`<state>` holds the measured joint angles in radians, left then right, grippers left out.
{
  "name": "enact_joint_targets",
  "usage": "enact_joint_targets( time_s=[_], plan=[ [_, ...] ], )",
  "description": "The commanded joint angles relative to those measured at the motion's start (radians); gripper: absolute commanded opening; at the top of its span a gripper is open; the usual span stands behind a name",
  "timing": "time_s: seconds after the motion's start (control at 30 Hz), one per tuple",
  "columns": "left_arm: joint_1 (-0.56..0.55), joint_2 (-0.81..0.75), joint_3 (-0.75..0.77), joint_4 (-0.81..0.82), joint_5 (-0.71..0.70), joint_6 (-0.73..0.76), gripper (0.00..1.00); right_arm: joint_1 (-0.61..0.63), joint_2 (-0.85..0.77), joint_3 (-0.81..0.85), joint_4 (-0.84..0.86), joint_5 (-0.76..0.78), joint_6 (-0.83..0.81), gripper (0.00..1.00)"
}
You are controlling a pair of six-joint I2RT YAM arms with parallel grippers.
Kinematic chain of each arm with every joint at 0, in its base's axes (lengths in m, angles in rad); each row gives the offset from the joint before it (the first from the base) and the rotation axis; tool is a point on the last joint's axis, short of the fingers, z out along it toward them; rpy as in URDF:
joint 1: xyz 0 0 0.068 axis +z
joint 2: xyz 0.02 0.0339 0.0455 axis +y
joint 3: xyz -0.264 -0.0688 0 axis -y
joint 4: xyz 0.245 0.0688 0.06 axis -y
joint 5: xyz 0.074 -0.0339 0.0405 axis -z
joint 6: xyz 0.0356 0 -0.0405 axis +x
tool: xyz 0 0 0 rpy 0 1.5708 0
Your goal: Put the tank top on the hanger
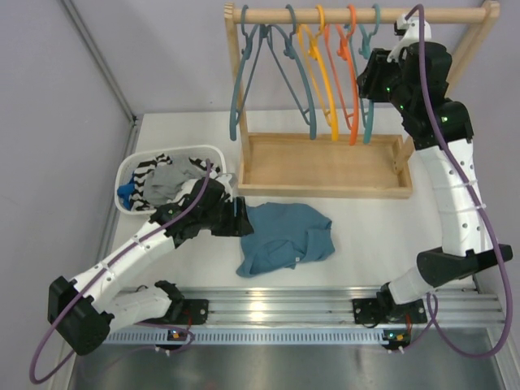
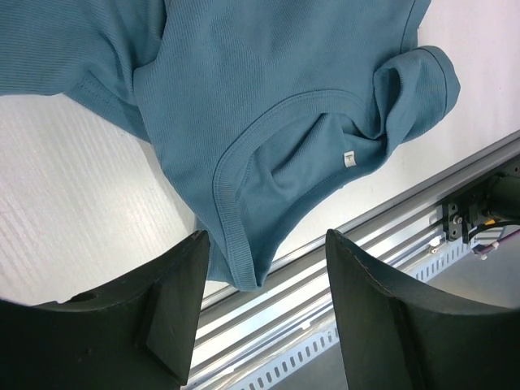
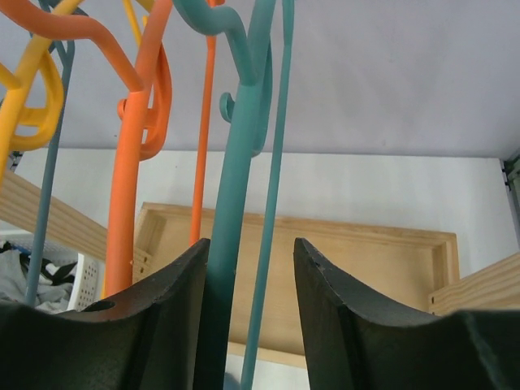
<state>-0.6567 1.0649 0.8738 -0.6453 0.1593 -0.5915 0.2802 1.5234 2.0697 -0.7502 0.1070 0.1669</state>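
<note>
The tank top (image 1: 284, 237) lies crumpled on the white table (image 1: 366, 227), in front of the wooden rack (image 1: 325, 166). The left gripper (image 2: 266, 260) sits low at the garment's left edge, jaws wide, with a ribbed hem corner lying below its fingers and nothing clamped. The light teal hanger (image 3: 223, 203) hangs at the right end of the rod (image 1: 366, 15), beside an orange hanger (image 3: 134, 179). The right gripper (image 3: 252, 244) straddles the teal hanger, jaws partly apart. The thick limb seems to touch one finger, though that contact is hard to judge.
</note>
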Motion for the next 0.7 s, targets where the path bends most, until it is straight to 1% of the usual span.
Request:
enact_joint_targets(
  time_s=[0.0, 0.3, 0.37, 0.4, 0.5, 0.67],
  plan=[
    [-0.003, -0.014, 0.011, -0.004, -0.009, 0.007, 0.64, -0.015, -0.014, 0.044, -0.012, 0.028, -0.023, 0.45],
    [-0.003, 0.003, 0.008, 0.006, -0.003, 0.004, 0.64, -0.006, -0.062, 0.006, -0.043, 0.048, -0.038, 0.44],
    [-0.003, 0.006, 0.008, 0.007, -0.001, 0.002, 0.64, -0.004, -0.068, -0.002, -0.052, 0.057, -0.043, 0.43],
    [-0.003, 0.007, 0.008, 0.007, 0.000, 0.004, 0.64, -0.003, -0.071, -0.003, -0.057, 0.062, -0.046, 0.40],
    [-0.003, 0.012, 0.011, 0.009, -0.001, 0.004, 0.64, 0.010, -0.081, -0.005, -0.069, 0.079, -0.050, 0.35],
    [-0.004, 0.018, 0.008, 0.013, 0.005, -0.001, 0.64, 0.024, -0.077, 0.006, -0.090, 0.080, -0.063, 0.33]
  ],
)
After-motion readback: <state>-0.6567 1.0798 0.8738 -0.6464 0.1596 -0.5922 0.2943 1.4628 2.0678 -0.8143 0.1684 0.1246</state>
